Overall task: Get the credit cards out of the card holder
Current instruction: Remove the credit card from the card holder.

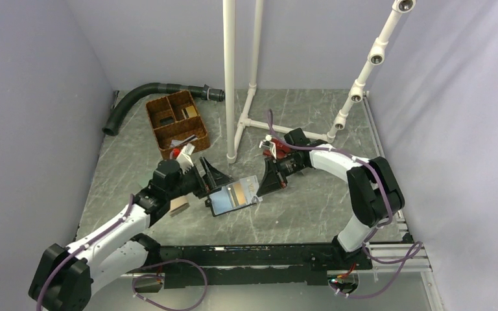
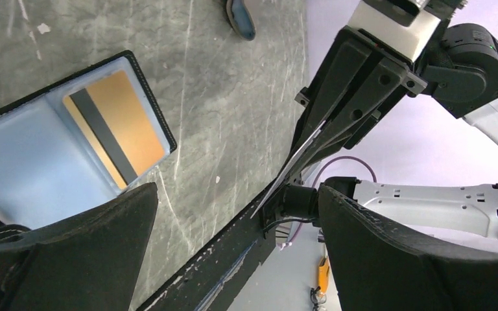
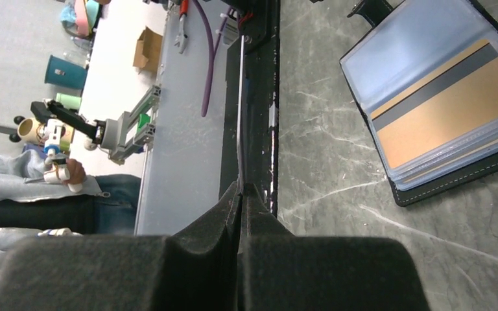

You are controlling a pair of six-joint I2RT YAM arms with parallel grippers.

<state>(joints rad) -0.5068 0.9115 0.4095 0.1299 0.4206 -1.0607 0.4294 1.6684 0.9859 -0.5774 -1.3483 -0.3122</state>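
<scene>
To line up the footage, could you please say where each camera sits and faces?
Top external: above and behind the robot, looking down on left arm, right arm and card holder.
Left wrist: on the left arm, looking past its open left tool at the card holder and right tool.
Right wrist: looks along the shut right tool, pinching a thin card edge-on, toward the table's near edge.
Shared: both wrist views show the holder's orange-yellow card.
</scene>
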